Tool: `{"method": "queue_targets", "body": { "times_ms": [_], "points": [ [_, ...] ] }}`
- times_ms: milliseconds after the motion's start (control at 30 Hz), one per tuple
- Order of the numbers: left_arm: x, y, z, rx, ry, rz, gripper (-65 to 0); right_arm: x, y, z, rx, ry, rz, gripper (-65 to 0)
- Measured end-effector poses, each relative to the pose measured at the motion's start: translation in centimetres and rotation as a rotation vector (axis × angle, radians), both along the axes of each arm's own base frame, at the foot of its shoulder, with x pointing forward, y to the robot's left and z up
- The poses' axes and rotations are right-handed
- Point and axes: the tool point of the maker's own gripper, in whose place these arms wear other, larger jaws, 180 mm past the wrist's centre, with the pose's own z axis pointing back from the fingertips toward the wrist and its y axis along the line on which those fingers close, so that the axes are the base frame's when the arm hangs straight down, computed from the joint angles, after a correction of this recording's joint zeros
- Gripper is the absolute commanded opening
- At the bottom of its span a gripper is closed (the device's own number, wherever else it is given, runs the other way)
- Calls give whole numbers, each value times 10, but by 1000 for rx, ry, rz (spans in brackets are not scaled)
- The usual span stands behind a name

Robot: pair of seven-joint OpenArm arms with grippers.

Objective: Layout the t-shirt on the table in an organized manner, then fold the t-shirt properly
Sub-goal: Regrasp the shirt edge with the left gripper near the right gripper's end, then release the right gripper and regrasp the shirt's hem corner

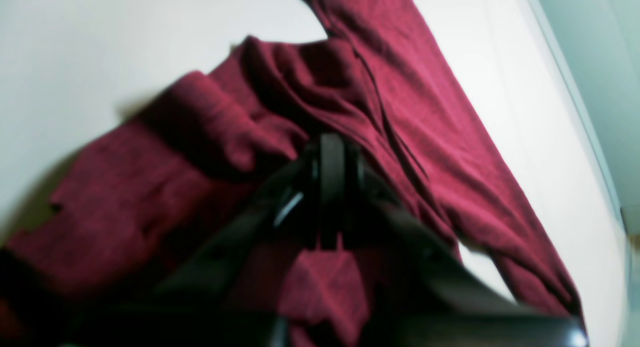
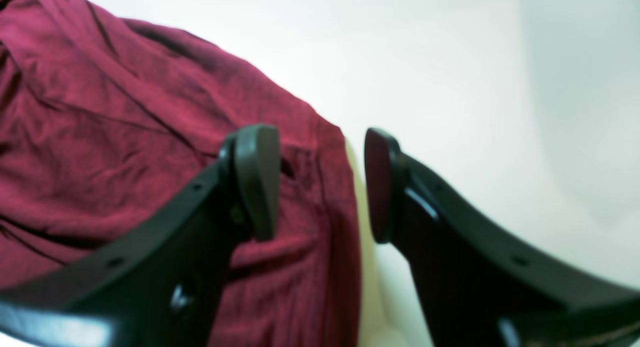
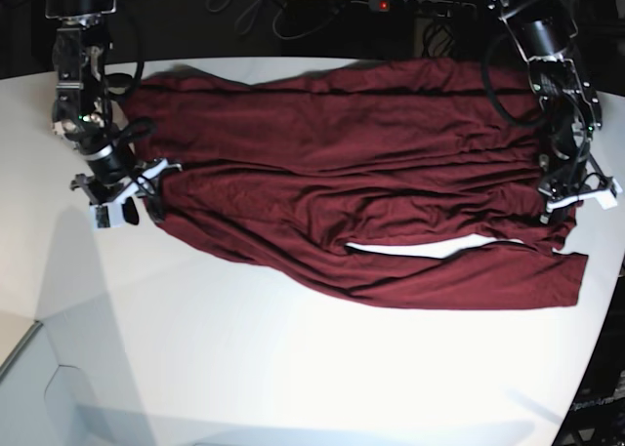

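— Across the far half of the desk [image 3: 293, 368], that's where the t-shirt [image 3: 342, 173] lies, spread wide and full of long creases, its upper edge running close to the desk's back rim.

— And the near side?

— Bare white surface from the shirt's lower hem down to the curved front rim, plenty of open room. One flap at the lower right doubles back, and a thin sliver of white shows through between it and the body.

— What about the right claw [image 2: 320, 184]?

— It sits at the shirt's edge on the base view's left. Its fingers stand apart; one finger [image 2: 257, 177] is over the cloth, the other over bare desk, and the shirt's border runs between them. Whether it touches the cloth, I can't tell.

— The left claw [image 1: 331, 162]?

— On the opposite end, at the shirt's side edge. Its fingers are pressed together with maroon fabric below them, and it looks closed on nothing. The wrist picture is blurred, though. Past the fabric there, a strip of white desk runs to the curved rim.
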Motion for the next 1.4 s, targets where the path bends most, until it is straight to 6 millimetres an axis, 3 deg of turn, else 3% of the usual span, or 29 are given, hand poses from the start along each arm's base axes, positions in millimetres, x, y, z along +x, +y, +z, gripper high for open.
{"method": "queue_targets", "body": {
  "times_ms": [200, 333, 400, 567, 667, 767, 933, 1100, 1400],
  "points": [
    [36, -8, -6, 72, 71, -79, -648, 12, -2, 10, -1, -30, -3, -369],
    [42, -9, -17, 73, 110, -78, -648, 23, -2, 21, -2, -60, -3, -370],
    [45, -10, -17, 75, 120, -86, -648, 28, 9, 22, -10, -62, 33, -370],
    [44, -5, -16, 80, 124, -84, -648, 37, 56, 16, -5, -18, 159, -370],
    [40, 4, -15, 95, 132, -77, -648, 46, 74, -7, -18, 54, 214, -370],
    [39, 7, -15, 100, 136, -72, -648, 58, 85, -22, -15, 98, 231, -370],
    [34, 14, -16, 112, 148, -68, -648, 78, 89, -28, -21, 122, 236, -370],
    [28, 15, -18, 116, 147, -66, -648, 96, 81, -43, 15, 142, 192, -370],
    [27, 15, -18, 115, 145, -68, -648, 135, 23, -49, 52, 30, 24, -370]
  ]
}}
